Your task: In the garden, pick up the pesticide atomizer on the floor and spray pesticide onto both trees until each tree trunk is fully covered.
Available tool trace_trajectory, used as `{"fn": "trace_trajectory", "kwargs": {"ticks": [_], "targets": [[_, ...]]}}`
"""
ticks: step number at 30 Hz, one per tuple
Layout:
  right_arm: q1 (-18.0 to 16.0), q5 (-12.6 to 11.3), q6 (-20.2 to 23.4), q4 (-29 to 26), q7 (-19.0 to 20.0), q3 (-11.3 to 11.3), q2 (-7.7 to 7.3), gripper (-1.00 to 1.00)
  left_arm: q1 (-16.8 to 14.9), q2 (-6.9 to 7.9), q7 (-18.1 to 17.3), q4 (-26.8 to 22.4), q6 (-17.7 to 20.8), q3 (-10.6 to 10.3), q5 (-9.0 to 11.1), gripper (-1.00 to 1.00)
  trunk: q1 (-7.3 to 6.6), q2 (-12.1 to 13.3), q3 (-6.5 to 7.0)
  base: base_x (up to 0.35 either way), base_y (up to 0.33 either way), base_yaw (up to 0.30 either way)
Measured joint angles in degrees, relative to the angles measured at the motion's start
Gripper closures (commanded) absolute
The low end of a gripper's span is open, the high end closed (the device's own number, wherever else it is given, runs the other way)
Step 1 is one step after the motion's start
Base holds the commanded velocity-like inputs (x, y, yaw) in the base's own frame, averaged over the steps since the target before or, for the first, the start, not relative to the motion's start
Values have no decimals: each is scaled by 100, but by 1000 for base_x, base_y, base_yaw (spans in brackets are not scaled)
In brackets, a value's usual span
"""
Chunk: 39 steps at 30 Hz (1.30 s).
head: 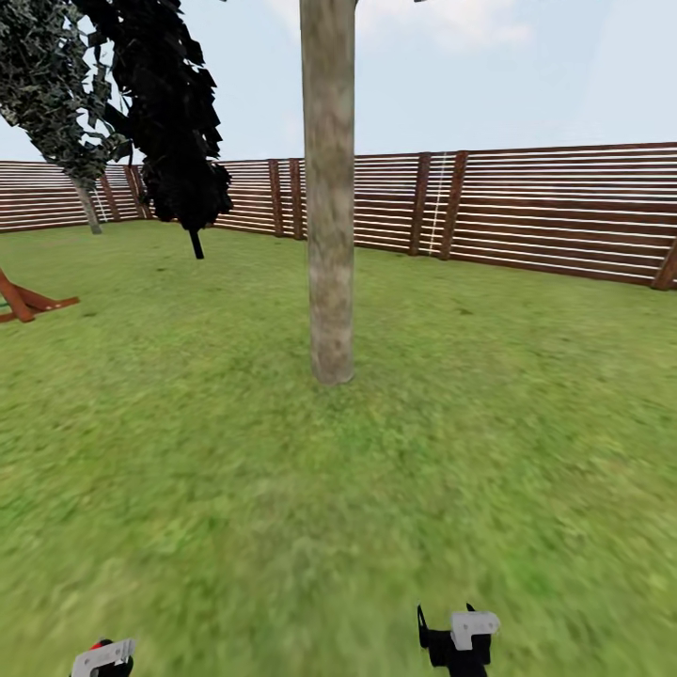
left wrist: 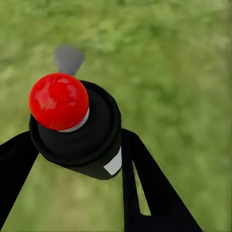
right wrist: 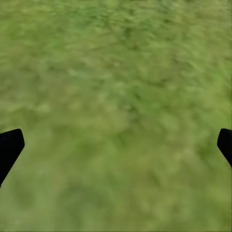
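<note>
The pesticide atomizer, a black round-bodied bottle with a glossy red ball cap (left wrist: 72, 125), sits between the two black fingers (left wrist: 145, 188) of the left gripper (left wrist: 72, 159), which close against its sides and hold it above blurred green grass; a small white patch marks the lower edge of its body. In the head view a sliver of the red cap shows beside the left gripper (head: 102, 658) at the bottom edge of the scene.

The right gripper (right wrist: 116, 145) points down at the lawn (right wrist: 116, 96) with its fingers spread wide, one dark fingertip (right wrist: 9, 145) at each side of its wrist view and nothing between them. The head view shows it low and right of centre (head: 461, 641).

Ahead of the robot stands the thick, straight, mottled grey-beige tree trunk (head: 330, 207), flaring slightly where it meets the grass, well apart from both grippers. Beyond it, to the left, hangs a dark, near-black leafy tree with a thin trunk (head: 174, 132), and further left a grey-green leafy tree (head: 56, 94). A brown horizontal-slat wooden fence (head: 545, 212) rings the lawn, and a reddish-brown wooden frame (head: 26, 301) rests on the grass at the far left.
</note>
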Motion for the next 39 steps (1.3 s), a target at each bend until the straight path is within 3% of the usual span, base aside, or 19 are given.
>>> {"fn": "trace_trajectory", "kwargs": {"ticks": [25, 32, 34, 36, 39], "targets": [[0, 0, 0, 2, 0, 0, 0, -100, 1, 0, 0, -1, -6, 0, 0, 100, 0, 0, 0, 340, 0, -1], [0, 47, 0, 5, 13, 45, 81, -100, -2, 24, 0, -1, 0, 9, 0, 100, 0, 0, 19, 340, 0, -97], [2, 104, -1, -9, 16, 178, 77, -100, -2, 26, 0, -1, 0, 9, 0, 100, 0, 0, 20, 340, 0, -9], [1, 267, -4, -9, 10, 529, 65, -100, -2, 26, 0, -1, 0, 9, 0, 100, 0, 0, 21, 340, 0, -3], [3, 390, -1, -5, -20, 810, -15, -100, 0, 26, 0, -8, 0, 9, 0, 100, 0, 0, 21, 340, 0, -1]]}}
